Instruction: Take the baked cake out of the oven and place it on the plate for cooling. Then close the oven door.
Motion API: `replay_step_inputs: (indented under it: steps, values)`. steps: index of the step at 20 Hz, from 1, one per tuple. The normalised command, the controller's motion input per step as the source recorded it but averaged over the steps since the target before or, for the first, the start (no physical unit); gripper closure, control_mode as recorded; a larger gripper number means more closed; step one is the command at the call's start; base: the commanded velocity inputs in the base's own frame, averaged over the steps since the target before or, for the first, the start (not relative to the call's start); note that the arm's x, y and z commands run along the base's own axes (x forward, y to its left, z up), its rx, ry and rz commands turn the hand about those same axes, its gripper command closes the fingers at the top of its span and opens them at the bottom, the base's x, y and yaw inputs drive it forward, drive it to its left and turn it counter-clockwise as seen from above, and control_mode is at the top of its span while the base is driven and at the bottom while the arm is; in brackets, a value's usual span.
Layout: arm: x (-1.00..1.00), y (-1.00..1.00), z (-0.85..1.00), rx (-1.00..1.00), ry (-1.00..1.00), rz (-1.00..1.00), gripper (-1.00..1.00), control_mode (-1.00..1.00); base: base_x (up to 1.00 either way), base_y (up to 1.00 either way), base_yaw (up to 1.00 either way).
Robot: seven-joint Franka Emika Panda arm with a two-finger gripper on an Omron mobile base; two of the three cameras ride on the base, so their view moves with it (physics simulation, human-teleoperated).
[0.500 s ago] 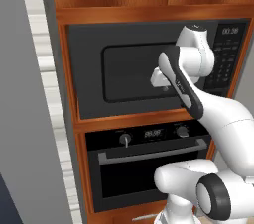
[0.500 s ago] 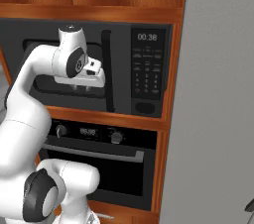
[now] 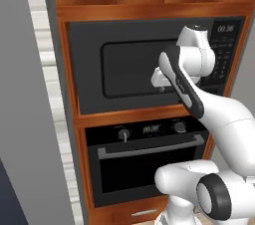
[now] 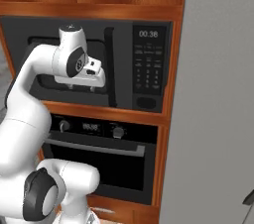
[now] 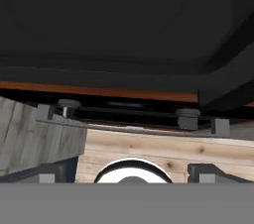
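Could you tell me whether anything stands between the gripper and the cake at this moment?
Yes. The oven door is shut, so the cake, not visible here, would lie behind it. The gripper is open and hangs higher up, in front of the microwave, above the oven's handle bar.

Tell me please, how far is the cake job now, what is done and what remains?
Nothing looks done yet. The oven door is shut, its silver handle untouched, so the cake is not out. In hand: the end effector hangs open and empty in front of the microwave, above the oven. Left: open the door, take the cake out, put it on the plate, close the door.
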Motion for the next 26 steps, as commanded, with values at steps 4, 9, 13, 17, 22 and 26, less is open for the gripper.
replay_step_inputs:
  steps: [4, 9, 13, 17, 22, 26]
  values:
    - [0.00, 0.00, 0.00, 0.00, 0.00, 0.00, -1.00, 1.00, -0.44, -0.28, 0.04]
    - [0.00, 0.00, 0.00, 0.00, 0.00, 0.00, -1.00, 1.00, -0.37, -0.47, 0.12]
    - [0.00, 0.00, 0.00, 0.00, 0.00, 0.00, -1.00, 1.00, -0.31, -0.48, 0.18]
    - [0.00, 0.00, 0.00, 0.00, 0.00, 0.00, -1.00, 1.00, -0.20, -0.43, 0.22]
    - [0.00, 0.00, 0.00, 0.00, 0.00, 0.00, -1.00, 1.00, -0.25, -0.53, 0.23]
    - [0.00, 0.00, 0.00, 0.00, 0.00, 0.00, -1.00, 1.00, -0.32, -0.62, 0.22]
